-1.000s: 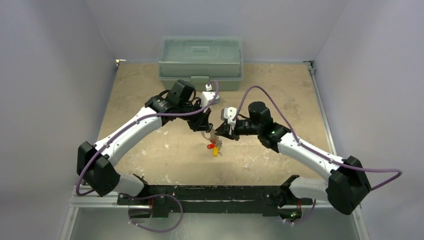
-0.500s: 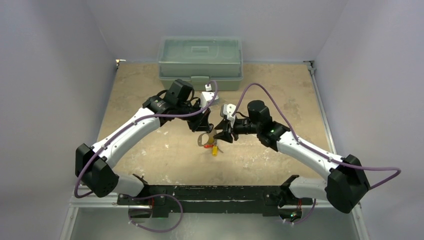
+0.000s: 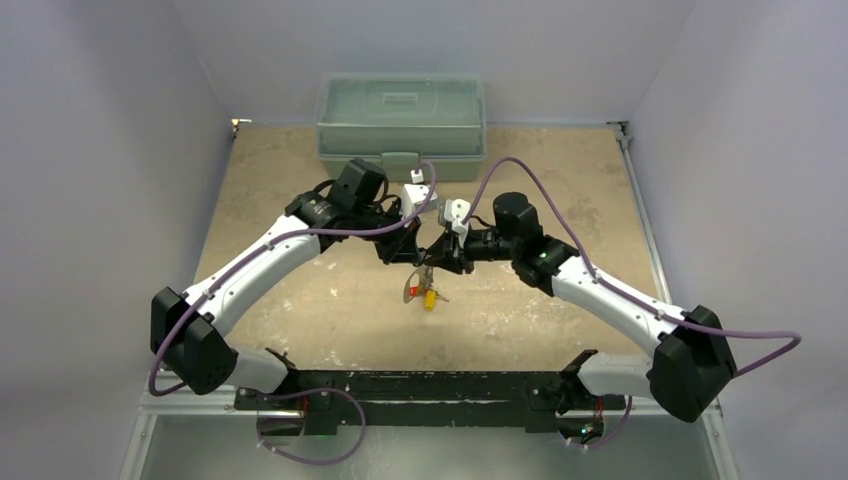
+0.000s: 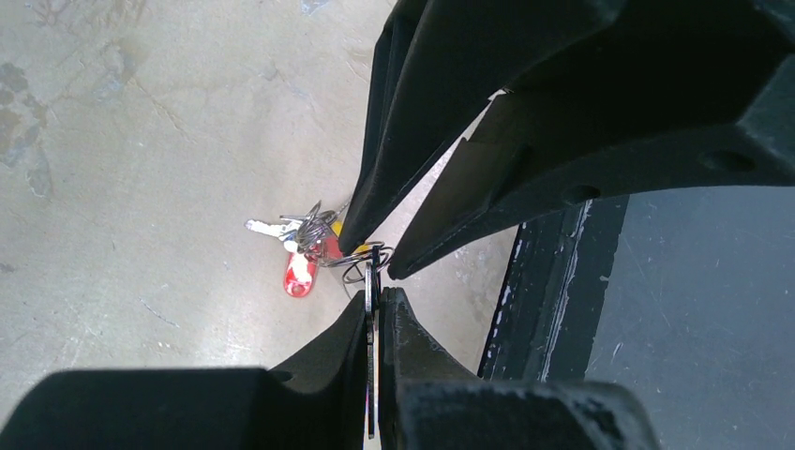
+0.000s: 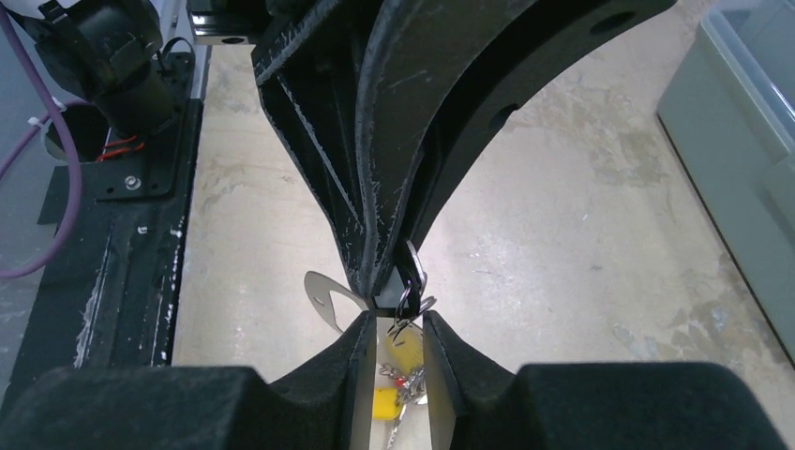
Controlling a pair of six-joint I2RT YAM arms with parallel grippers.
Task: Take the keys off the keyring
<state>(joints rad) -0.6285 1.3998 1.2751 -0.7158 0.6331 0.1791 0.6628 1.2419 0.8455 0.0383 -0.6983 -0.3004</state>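
Plainly, the trouble spot was the tight meeting of the two arms. The left fingers (image 4: 361, 323) were clamped shut on the keyring (image 5: 323, 292), the grey metal loop that showed edge-on between them in the left wrist view and jutted out sideways in the right wrist view. The keys (image 4: 302, 251) hung from it by a small split ring (image 5: 412, 281). Their red tag (image 4: 300, 274) and yellow tag (image 5: 386, 405) dangled over the middle of the tabletop (image 3: 560, 190), well apart from its edges and from the green lidded box (image 3: 400, 120) at the far edge. The right fingers (image 5: 354, 352) stood partly apart, tips just beside the left pair, with the split ring in the gap. Whether they pressed on it could not be told.

Several things could have gone wrong from there. With so little room, a closing right pair might have caught only the thin wire of the split ring, which looked likely to slide off smooth pads under a pull. It might equally have nipped the keyring itself, leaving both arms tugging the same piece. A hard sideways pull could have twisted the flat loop out of the left hold and dropped the whole bunch onto the tabletop. The fingertips might also have collided, since each wrist view was largely filled by the other arm's fingers.
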